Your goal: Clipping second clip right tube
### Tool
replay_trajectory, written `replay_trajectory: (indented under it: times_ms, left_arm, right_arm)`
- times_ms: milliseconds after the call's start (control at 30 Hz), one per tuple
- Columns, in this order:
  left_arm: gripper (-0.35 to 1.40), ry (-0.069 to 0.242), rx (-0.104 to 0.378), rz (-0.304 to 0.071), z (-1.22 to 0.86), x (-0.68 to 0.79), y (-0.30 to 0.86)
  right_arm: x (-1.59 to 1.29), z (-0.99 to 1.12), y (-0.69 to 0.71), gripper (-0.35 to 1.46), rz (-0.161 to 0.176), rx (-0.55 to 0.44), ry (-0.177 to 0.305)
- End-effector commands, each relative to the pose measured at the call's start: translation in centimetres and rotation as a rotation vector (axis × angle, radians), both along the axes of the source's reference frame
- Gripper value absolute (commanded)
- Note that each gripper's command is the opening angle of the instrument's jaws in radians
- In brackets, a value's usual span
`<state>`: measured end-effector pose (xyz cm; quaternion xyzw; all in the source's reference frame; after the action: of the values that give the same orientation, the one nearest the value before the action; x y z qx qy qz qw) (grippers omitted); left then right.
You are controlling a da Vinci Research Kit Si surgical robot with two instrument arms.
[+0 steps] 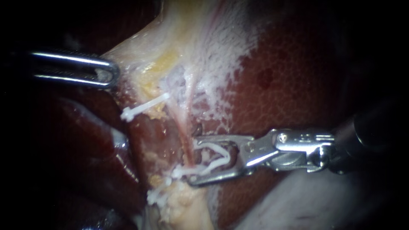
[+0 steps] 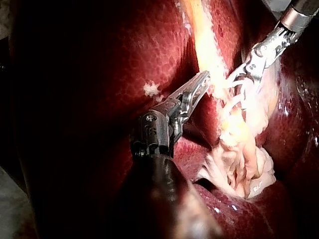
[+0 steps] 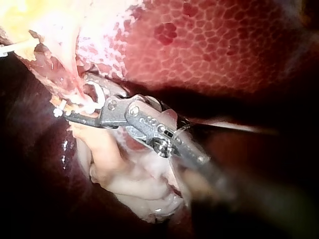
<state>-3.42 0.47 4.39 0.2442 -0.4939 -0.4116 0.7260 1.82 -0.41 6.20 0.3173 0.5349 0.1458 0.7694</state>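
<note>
A thin pink tube (image 1: 181, 127) runs down through pale, fatty tissue (image 1: 191, 38). My right instrument (image 1: 194, 161) comes in from the right. Its jaws stand wide on either side of the tube and hold a white clip (image 1: 221, 155) between them. That clip shows as a white arc (image 3: 98, 97) between the right instrument's jaws (image 3: 77, 98). Another white clip (image 1: 142, 107) sits higher up, and a third (image 1: 159, 195) lies just below the jaws. My left instrument (image 1: 108, 73) is shut on the edge of the pale tissue (image 2: 212, 74) and holds it to the left.
Dark red liver (image 1: 289, 85) fills the right side behind the right instrument's shaft. A glossy dark lobe (image 1: 85, 140) lies under the left instrument. In the left wrist view the right instrument (image 2: 244, 74) works just beyond my left jaws (image 2: 202, 82), above a pale lump of tissue (image 2: 239, 169).
</note>
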Motion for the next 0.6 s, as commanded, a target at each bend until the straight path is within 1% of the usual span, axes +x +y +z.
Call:
replay_trajectory:
  times_ms: [33, 233, 433, 600]
  left_arm:
    - [-0.18, 0.002, 0.000, -0.002, 0.00, -0.01, 0.00]
    - [-0.18, 0.002, 0.000, -0.003, -0.01, -0.02, -0.01]
    - [-0.18, 0.003, 0.000, -0.003, -0.02, -0.02, -0.01]
    - [-0.18, 0.003, 0.000, -0.003, -0.02, -0.03, -0.01]
  right_arm:
    - [0.01, 0.00, 0.00, 0.60, -0.003, 0.000, 0.001]
    - [0.05, 0.01, -0.03, 0.60, -0.024, 0.012, 0.009]
    - [0.09, 0.00, -0.06, 0.60, -0.040, 0.025, 0.038]
    - [0.09, -0.02, -0.09, 0.58, -0.068, 0.030, 0.051]
